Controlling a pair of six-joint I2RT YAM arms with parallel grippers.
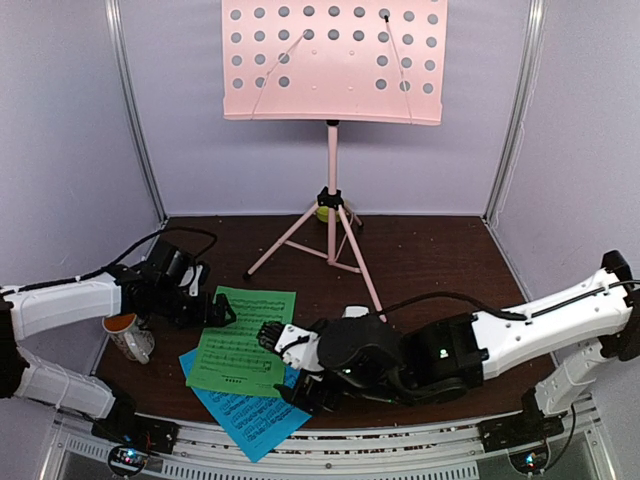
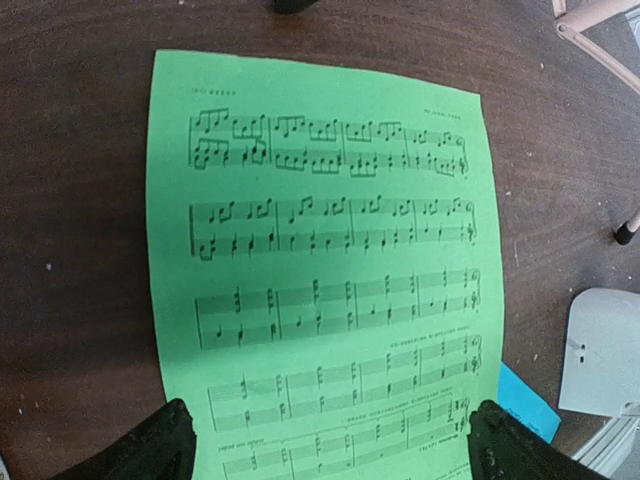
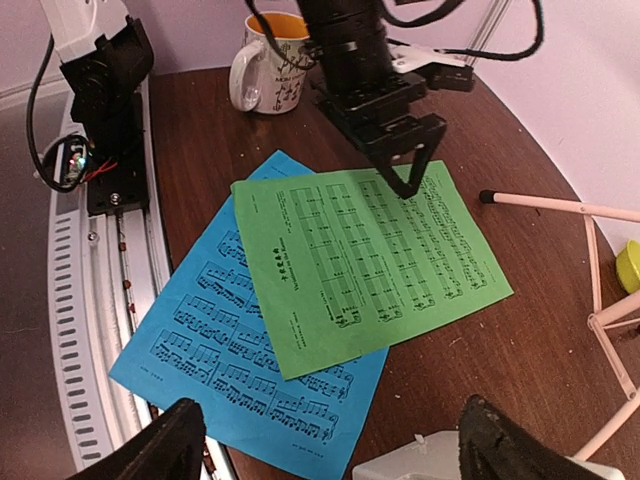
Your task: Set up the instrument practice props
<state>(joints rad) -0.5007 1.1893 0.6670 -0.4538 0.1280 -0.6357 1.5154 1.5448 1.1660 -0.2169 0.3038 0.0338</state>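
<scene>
The pink music stand (image 1: 333, 60) stands upright at the back on its tripod. A green sheet (image 1: 245, 340) lies flat on the table, overlapping the blue sheet (image 1: 250, 420) near the front edge. My left gripper (image 1: 215, 310) is open at the green sheet's (image 2: 320, 260) left edge, with its fingers above the table. My right gripper (image 1: 282, 362) is open over the sheet's right side. In the right wrist view both sheets (image 3: 370, 260) (image 3: 240, 370) lie ahead of the gripper (image 3: 340, 450). Only a white-grey corner of the metronome (image 3: 430, 465) (image 1: 355, 312) shows.
A white patterned mug (image 1: 130, 335) stands at the left beside my left arm. A small lime-green bowl (image 1: 322, 212) sits behind the tripod. The stand's front leg (image 1: 362, 275) reaches toward my right arm. Pale lavender walls close in the back and both sides.
</scene>
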